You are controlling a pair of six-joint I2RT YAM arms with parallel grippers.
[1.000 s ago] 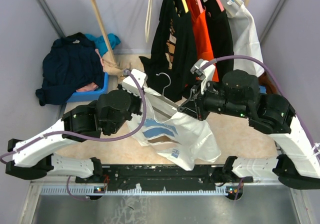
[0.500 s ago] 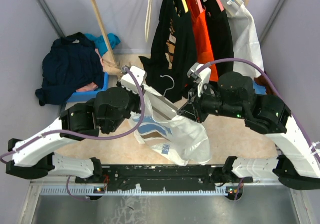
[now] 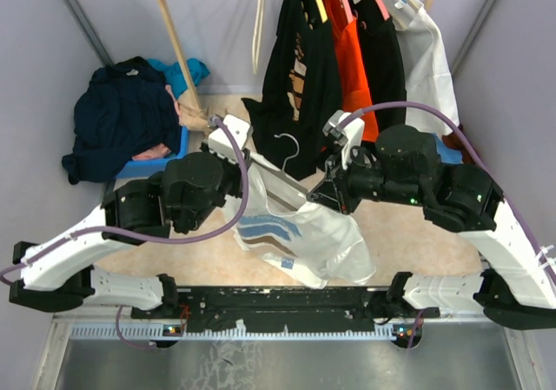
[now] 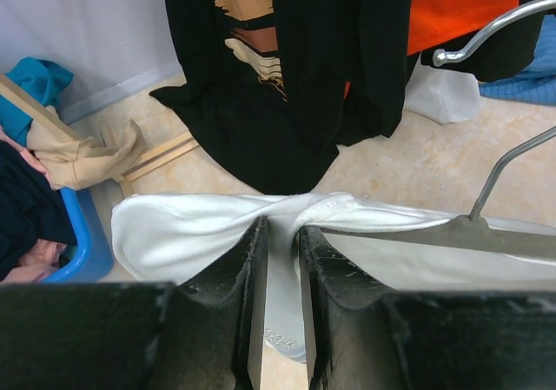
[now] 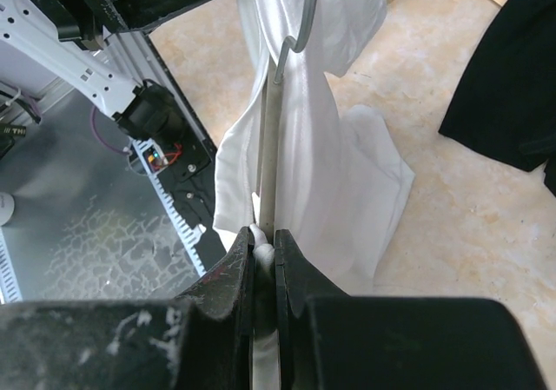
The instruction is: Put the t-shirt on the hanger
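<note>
The white t-shirt (image 3: 300, 234) with a blue print hangs in the air between my two grippers, draped over the hanger (image 3: 280, 184), whose silver hook (image 3: 287, 144) sticks up. My left gripper (image 3: 248, 160) has gathered white fabric (image 4: 200, 234) between its fingertips, the jaws standing a little apart around it (image 4: 282, 229); the hanger's arm (image 4: 452, 234) runs off to its right. My right gripper (image 3: 323, 195) is shut (image 5: 263, 238) on the end of the hanger's pale arm (image 5: 268, 147) together with a fold of the shirt (image 5: 339, 147).
Behind, a rail holds black (image 3: 300, 77), orange (image 3: 347, 51) and white (image 3: 426, 60) garments on hangers. A blue bin (image 3: 165, 160) with dark navy clothes (image 3: 122, 116) sits at the back left beside a wooden post (image 3: 178, 51). The black base rail (image 3: 278, 299) lies below the shirt.
The shirt and hanger have barely shifted. The right arm came down slightly; the left arm barely moved.
</note>
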